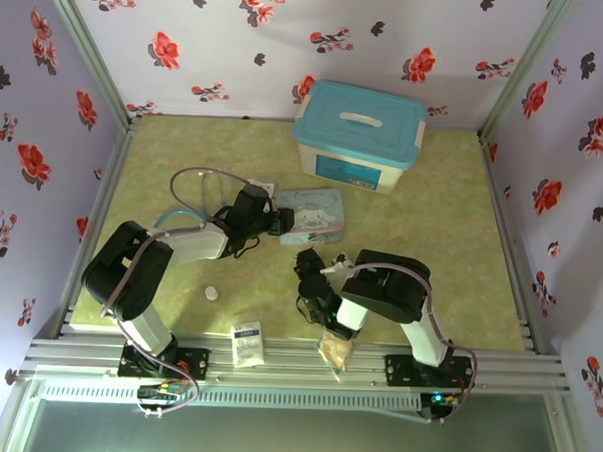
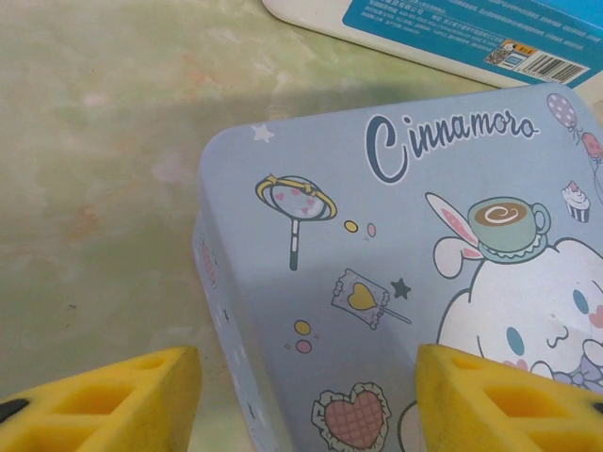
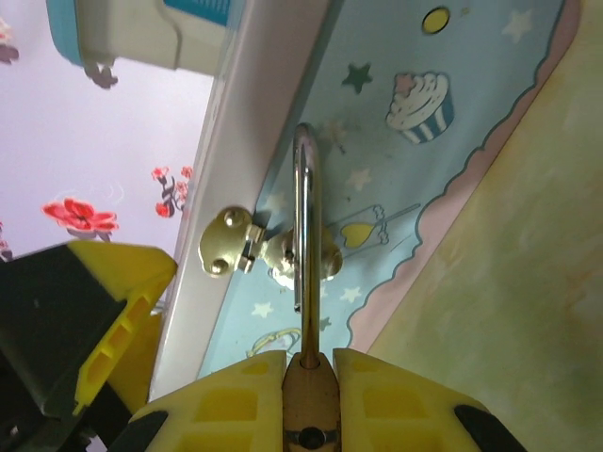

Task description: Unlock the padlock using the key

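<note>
While the right gripper (image 3: pixel 309 377) is clamped on the brass body of the padlock (image 3: pixel 309 395), whose silver shackle (image 3: pixel 303 217) runs toward 12 o'clock across the gold latch (image 3: pixel 226 247) on the pale blue tin (image 3: pixel 452 141), the left gripper (image 2: pixel 306 400) hangs with its yellow fingers (image 2: pixel 104 400) well apart (one over the green table (image 2: pixel 94 188), the other over the tin's lid). Seen from above, the left gripper sits at the tin's 9 o'clock edge and the padlock at its 6 o'clock

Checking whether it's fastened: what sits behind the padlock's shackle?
The shackle appears to thread the brass latch; behind lies the tin's blue cupcake-printed surface. The right jaws, shut on the padlock, cover most of its body.
</note>
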### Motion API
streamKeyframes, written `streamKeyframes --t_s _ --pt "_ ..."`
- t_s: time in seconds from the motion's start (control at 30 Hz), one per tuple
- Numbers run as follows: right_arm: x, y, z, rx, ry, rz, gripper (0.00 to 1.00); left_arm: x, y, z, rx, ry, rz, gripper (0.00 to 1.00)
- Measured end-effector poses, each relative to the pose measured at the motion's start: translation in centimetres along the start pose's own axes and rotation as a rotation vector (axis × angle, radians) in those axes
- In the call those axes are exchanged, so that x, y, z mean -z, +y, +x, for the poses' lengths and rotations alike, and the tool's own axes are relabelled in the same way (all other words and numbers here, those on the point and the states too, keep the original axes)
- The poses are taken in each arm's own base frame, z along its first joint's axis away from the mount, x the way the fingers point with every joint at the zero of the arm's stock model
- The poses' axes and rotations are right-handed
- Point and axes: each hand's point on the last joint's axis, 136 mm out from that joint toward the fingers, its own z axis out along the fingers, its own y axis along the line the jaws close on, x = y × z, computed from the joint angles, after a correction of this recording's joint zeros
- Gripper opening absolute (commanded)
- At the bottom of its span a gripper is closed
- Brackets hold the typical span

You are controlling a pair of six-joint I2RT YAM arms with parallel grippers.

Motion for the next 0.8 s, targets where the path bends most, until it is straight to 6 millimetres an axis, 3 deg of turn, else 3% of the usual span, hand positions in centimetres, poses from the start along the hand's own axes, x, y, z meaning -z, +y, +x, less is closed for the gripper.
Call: streamKeyframes --t_s 0.13,0.47,0.8 --pt "-0.2 -0.1 -0.6 -0.065 -0.033 -0.005 0.0 0.0 0.0 0.0 0.0 -0.001 0.003 0.58" --pt "0.6 -1.1 -2.9 -0.024 -0.061 0.018 0.0 -0.1 -0.8 0.4 -0.004 0.011 0.041 0.58" --pt "0.4 -0.5 -3.0 0.032 -0.068 0.014 0.0 -0.3 -0.9 0.3 -0.003 0.003 0.049 0.55"
